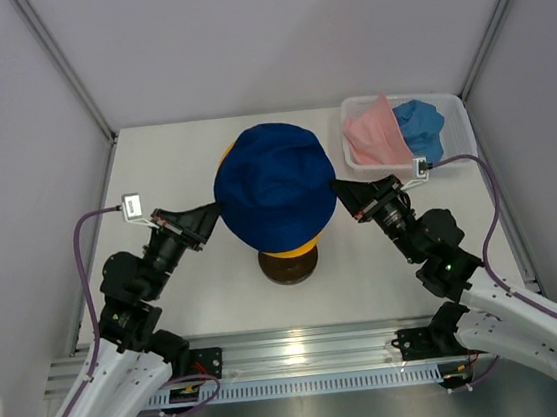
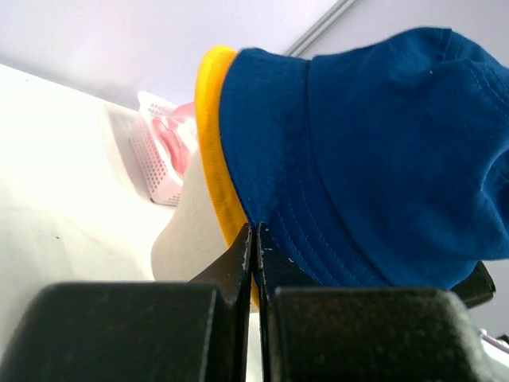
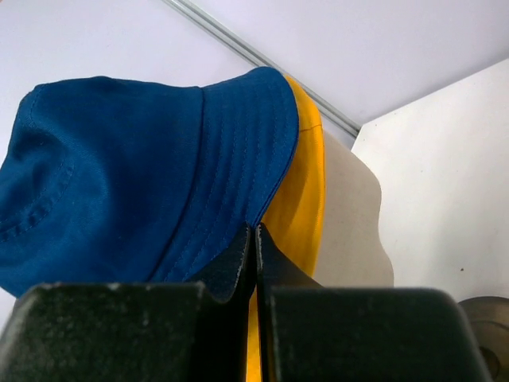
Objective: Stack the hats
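Pinching navy hat [image 1: 274,184] by the brim, both sides at once.
Clenched on brim cloth with left gripper [image 1: 214,216] and right gripper [image 1: 337,190], opposite, equally near. Sits between them, crown up, over yellow hat [image 1: 288,251] on mannequin head [image 2: 187,231]. Farther right, nearer right arm: pink hat [image 1: 373,132], sky blue hat [image 1: 420,124] in basket [image 1: 454,113].

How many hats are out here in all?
4. The navy hat sits over the yellow hat on the mannequin head; the pink hat and sky blue hat lie in the white basket, far right. Others might hide beneath.
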Controlling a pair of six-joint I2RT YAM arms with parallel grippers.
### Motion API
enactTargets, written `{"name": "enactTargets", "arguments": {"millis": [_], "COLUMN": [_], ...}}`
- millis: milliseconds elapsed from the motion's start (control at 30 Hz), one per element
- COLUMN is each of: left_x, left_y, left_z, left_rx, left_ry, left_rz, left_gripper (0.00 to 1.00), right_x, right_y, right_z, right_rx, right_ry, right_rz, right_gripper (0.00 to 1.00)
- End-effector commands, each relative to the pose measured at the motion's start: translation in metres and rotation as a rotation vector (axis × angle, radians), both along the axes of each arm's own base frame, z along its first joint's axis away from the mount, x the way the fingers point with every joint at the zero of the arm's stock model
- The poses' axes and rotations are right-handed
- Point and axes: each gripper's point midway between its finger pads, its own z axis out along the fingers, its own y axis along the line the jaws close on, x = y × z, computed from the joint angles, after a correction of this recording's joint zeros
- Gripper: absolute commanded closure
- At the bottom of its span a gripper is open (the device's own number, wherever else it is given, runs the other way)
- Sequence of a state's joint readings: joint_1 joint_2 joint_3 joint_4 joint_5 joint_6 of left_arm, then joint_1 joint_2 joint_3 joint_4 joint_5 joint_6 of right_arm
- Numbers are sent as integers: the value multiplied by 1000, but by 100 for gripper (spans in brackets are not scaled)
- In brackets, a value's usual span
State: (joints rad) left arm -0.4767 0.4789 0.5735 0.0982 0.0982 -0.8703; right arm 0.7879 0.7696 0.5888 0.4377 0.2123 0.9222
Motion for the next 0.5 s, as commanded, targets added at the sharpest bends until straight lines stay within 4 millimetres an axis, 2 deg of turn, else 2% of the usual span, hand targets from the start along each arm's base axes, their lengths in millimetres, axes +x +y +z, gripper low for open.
{"name": "enactTargets", "arguments": {"millis": [0,67,100,167,233,267,300,333,367,400,433,467], "left_x": [13,15,15,15,15,14,13,12,9,8,6,2], "left_y": [14,20,21,21,20,20,21,21,23,24,27,31], "left_z": [-31,-26,-32,-31,-32,-31,-28,-24,-17,-15,-6,5], "left_rx": [114,110,129,130,133,132,132,129,124,135,130,122], "left_ry": [49,37,58,57,61,58,55,45,28,17,2,-20], "left_rz": [104,137,143,143,139,137,136,137,140,142,150,158], "left_gripper": [99,99,99,99,99,96,92,78,71,64,54,50], "right_x": [4,3,3,3,4,4,5,8,11,16,17,25], "right_y": [-7,-7,-7,-6,-7,-8,-12,-17,-23,-31,-40,-55], "right_z": [-35,-40,-42,-44,-38,-41,-25,-20,-27,-22,1,-4], "right_rx": [-102,-115,-132,-156,-184,-215,-215,-248,-305,-333,-349,-407], "right_ry": [17,12,9,8,-8,6,-13,-20,11,19,-13,13], "right_rz": [-55,-56,-58,-61,-67,-72,-92,-117,-136,-174,-205,-248], "right_gripper": [100,100,100,100,100,96,89,82,68,64,59,49]}}
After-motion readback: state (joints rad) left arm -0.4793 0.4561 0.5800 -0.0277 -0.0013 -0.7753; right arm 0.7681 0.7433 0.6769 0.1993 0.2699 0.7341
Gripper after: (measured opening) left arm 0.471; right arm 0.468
